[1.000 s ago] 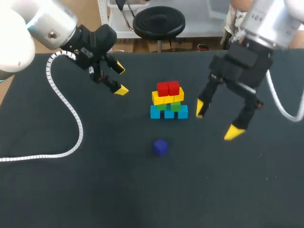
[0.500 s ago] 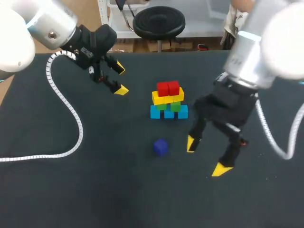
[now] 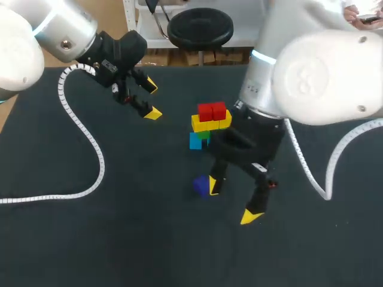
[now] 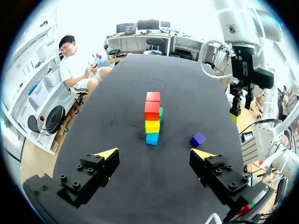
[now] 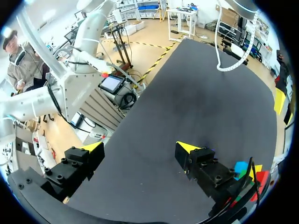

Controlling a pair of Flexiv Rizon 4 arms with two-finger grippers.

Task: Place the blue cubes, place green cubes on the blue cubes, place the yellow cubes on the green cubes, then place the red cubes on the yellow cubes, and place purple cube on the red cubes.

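A stack of cubes stands mid-table: blue cubes [image 3: 195, 142] at the base, green [image 3: 203, 134], yellow [image 3: 207, 124], and two red cubes [image 3: 212, 111] on top. From the left wrist view the stack [image 4: 152, 117] rises ahead of my left gripper [image 4: 154, 154]. The purple cube [image 3: 200, 186] lies alone in front of the stack, also seen as the purple cube [image 4: 197, 139]. My right gripper [image 3: 232, 200] hangs open just right of it, fingertips still well above the table. My left gripper [image 3: 151, 100] is open and empty, far left of the stack.
A white coiled cable [image 3: 84, 149] loops over the left part of the dark table [image 3: 90, 239]. My right arm's body [image 3: 263, 107] covers the right side of the stack. In the right wrist view the stack's edge [image 5: 252, 171] shows beside my right gripper [image 5: 139, 147].
My right arm has swung from right of the stack toward the front and left, coming down beside the purple cube. The left arm has not moved.
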